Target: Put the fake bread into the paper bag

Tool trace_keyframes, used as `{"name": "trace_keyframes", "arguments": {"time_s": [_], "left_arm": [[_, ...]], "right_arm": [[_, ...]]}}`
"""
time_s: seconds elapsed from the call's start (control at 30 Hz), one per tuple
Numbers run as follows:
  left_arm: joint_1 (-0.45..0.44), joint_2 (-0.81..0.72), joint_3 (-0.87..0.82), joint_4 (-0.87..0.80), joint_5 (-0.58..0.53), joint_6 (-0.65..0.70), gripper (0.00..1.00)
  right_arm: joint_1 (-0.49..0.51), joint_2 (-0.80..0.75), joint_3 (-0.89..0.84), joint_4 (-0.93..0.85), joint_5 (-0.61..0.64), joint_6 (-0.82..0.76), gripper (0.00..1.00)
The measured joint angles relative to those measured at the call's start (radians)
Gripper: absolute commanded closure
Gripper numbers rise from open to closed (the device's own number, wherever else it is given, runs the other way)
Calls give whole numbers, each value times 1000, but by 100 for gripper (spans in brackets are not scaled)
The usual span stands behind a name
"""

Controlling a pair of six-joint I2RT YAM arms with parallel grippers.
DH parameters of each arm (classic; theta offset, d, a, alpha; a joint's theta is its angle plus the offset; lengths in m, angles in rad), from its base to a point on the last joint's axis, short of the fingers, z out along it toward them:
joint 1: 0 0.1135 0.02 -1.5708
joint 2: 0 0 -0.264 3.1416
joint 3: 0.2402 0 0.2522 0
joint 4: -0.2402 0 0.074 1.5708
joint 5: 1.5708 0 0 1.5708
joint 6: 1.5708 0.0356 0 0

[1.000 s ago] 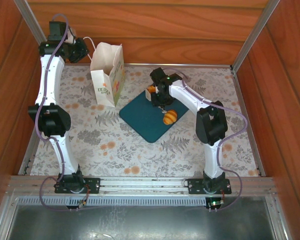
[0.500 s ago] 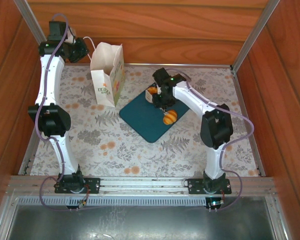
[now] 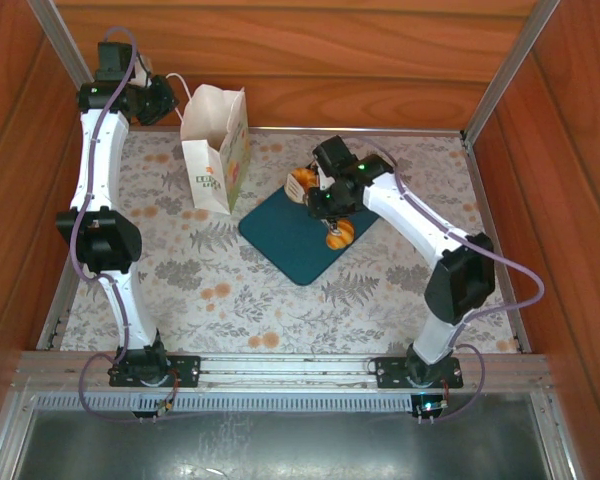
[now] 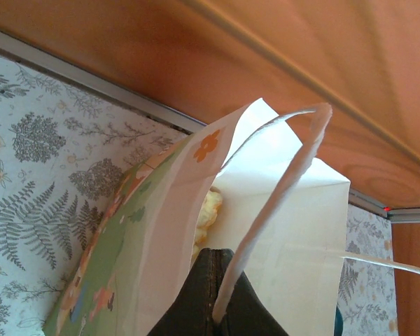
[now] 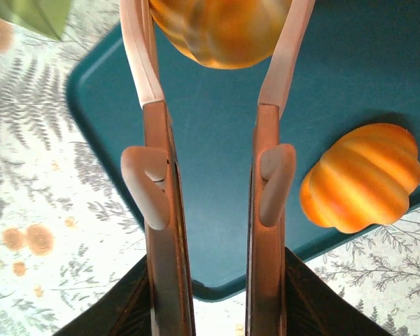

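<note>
Right claw (image 3: 328, 200) is clamped on the pinkish metal tongs (image 5: 161, 210), and the tong tips sit either side of a glossy orange ridged toy roll (image 5: 217, 28) over the dark teal rounded tray (image 5: 336, 63). A pumpkin-shaped orange bun (image 5: 360, 178) lies on the tray just beside it. Left claw (image 4: 210, 294) is pinched tight on the white cord handle (image 4: 297, 164) of the small white paper bag with the green-yellow print (image 4: 154, 210), which stands mouth-up at the far left of the flowery desk (image 3: 210, 290).

My tip: squeeze the tongs evenly until the tips really bite, since that glossy surface probably slips. Lift straight up, travel slowly, and only release once the roll is right over the bag's mouth.
</note>
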State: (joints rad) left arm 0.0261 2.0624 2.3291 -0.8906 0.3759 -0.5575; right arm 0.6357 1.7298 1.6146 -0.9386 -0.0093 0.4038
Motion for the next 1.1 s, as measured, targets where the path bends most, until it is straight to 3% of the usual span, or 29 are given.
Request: {"name": "trace_keyframes", "arguments": {"time_s": [0.2, 0.5, 0.83, 1.1], "left_arm": [[0, 0, 5, 0, 0, 0, 100], [0, 0, 7, 0, 0, 0, 100], [0, 0, 7, 0, 0, 0, 100], [0, 0, 7, 0, 0, 0, 100]], "right_arm": [[13, -53, 103, -20, -5, 17, 63], [19, -46, 421, -53, -9, 18, 63], [44, 161, 840, -58, -24, 18, 63], [74, 315, 950, -27, -40, 24, 63]]}}
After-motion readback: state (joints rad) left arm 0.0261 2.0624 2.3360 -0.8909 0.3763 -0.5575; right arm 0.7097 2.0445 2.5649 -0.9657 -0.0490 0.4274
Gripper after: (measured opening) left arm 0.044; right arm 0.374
